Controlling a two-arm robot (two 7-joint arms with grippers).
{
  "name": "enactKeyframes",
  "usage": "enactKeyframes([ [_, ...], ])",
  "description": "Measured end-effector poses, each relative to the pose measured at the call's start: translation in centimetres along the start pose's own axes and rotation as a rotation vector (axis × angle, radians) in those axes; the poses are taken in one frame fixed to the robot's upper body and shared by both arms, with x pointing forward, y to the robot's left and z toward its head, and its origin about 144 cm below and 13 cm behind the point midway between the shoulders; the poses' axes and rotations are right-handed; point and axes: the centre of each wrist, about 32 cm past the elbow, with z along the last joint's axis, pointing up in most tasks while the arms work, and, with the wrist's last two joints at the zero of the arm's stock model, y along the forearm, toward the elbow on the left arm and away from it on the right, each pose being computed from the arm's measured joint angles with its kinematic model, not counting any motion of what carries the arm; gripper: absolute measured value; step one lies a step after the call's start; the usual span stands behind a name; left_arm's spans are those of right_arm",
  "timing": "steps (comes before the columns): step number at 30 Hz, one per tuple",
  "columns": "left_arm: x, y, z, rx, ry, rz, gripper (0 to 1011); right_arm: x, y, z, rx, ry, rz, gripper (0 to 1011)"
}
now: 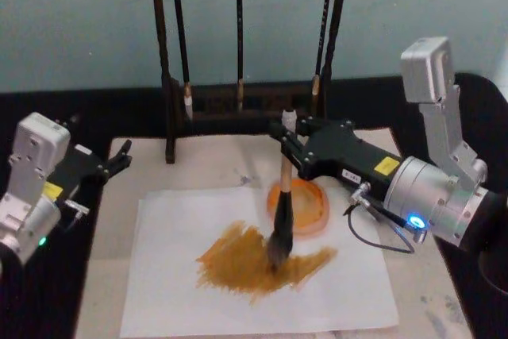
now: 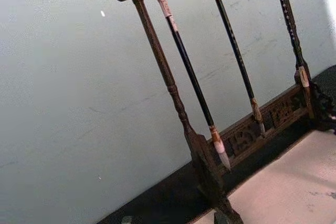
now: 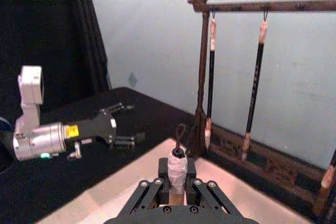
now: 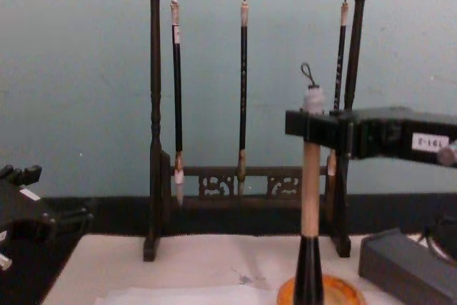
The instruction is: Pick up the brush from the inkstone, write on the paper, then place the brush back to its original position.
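Calligraphy trial, mid-stroke: a large beige felt mat with grey stains (image 1: 107, 260) covers the black table, backed by a tall dark carved wooden rack (image 4: 154, 105) hung with three thin black brushes (image 4: 243, 83); on the mat lies the thin white sheet of paper (image 1: 167, 275), now bearing a broad ochre smear (image 1: 238, 263). The right gripper (image 1: 287, 136) reaches in over the sheet, its jaws pinching the upper handle of the thick tan-handled brush with black ferrule and bushy bristles (image 1: 282, 196), held near upright with its bristles down on the smear. The left gripper (image 1: 119, 158) rests idle at the mat's left edge, fingers spread and holding nothing. The small round orange inkstone (image 1: 313, 208) sits just behind the brush, touching the paper's far edge. By the look of it, the pickup is done and the writing is well under way; ending the stroke and returning the brush to the inkstone remain. The chest view cuts the brush off at the ferrule, and how hard the bristles press cannot be judged
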Motion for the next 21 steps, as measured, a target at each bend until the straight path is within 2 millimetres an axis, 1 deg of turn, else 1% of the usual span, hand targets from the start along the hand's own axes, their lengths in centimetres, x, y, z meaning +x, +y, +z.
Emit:
enactKeyframes([
  [8, 0.0, 0.0, 0.0, 0.000, 0.000, 0.000, 1010, 0.4, -0.3, -0.5, -0.039, 0.003, -0.032, 162],
  [21, 0.0, 0.0, 0.0, 0.000, 0.000, 0.000, 1010, 1.3, -1.1, -0.3, -0.047, 0.001, -0.101, 162],
])
